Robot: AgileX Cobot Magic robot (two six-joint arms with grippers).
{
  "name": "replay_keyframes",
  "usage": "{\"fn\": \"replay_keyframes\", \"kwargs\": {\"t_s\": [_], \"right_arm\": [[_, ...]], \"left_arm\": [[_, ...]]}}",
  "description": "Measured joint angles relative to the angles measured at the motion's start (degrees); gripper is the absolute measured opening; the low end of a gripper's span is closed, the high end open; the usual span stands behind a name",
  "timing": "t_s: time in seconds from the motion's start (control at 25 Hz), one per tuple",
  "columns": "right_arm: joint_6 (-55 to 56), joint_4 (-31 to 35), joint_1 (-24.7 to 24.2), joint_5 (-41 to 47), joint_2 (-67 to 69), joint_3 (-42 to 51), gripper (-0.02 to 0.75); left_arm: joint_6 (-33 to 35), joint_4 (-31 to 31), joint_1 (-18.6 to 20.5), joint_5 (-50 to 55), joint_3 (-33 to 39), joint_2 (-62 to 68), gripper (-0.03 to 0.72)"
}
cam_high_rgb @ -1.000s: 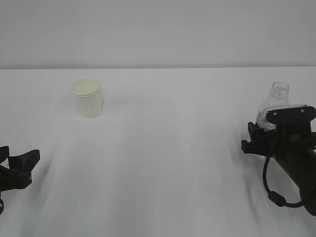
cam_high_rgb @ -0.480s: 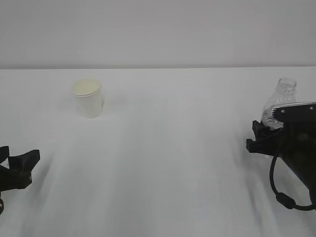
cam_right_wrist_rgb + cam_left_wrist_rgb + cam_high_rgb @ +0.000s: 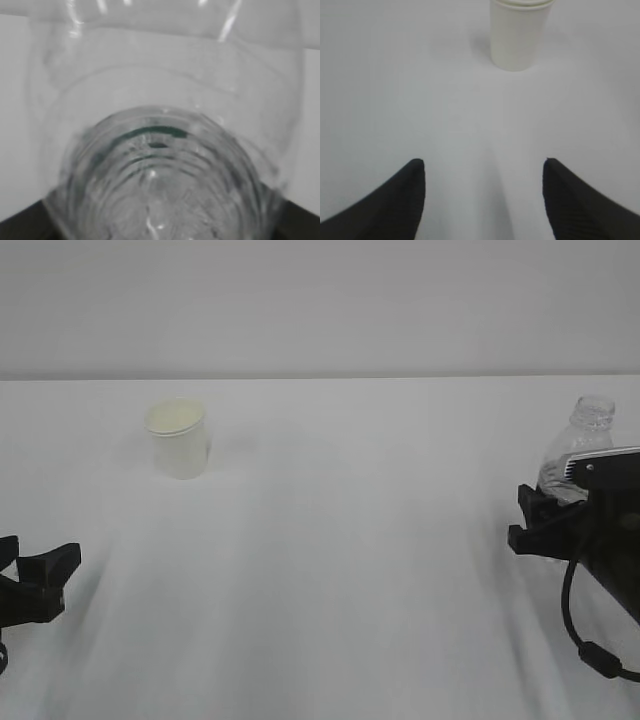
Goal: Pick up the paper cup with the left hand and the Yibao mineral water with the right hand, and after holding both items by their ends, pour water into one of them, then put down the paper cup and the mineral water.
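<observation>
Paper cup (image 3: 177, 437) stands upright and untouched in the exterior view, far left of the Yibao mineral water (image 3: 580, 445), which the right hand (image 3: 548, 523) grips tilted; versus earlier frames bottle and arm have shifted right, so only the bottle pickup is done. Left wrist view: left hand (image 3: 482, 192) jaws open and empty, cup ahead, well apart. Right wrist view: bottle (image 3: 165, 165) fills the frame between the jaws; cup pickup, pour and put-down remain.

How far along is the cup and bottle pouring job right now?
Early stage. The small clear plastic bottle sits in the right tool, apparently gripped. The small white paper cup stands untouched on the white table, and the left tool is open, well short of it. Grasping the cup, pouring and setting both down remain.
</observation>
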Motion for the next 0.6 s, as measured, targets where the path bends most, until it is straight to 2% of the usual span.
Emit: {"fn": "replay_keyframes", "kwargs": {"t_s": [0.32, 0.6], "right_arm": [[2.3, -6.8, 0.0, 0.0, -4.9, 1.9, 0.499], [7.4, -17.0, 0.0, 0.8, -5.6, 2.2, 0.499]], "left_arm": [[0.0, 1.3, 0.0, 0.0, 0.0, 0.0, 0.529], [0.0, 1.7, 0.0, 0.0, 0.0, 0.0, 0.529]]}}
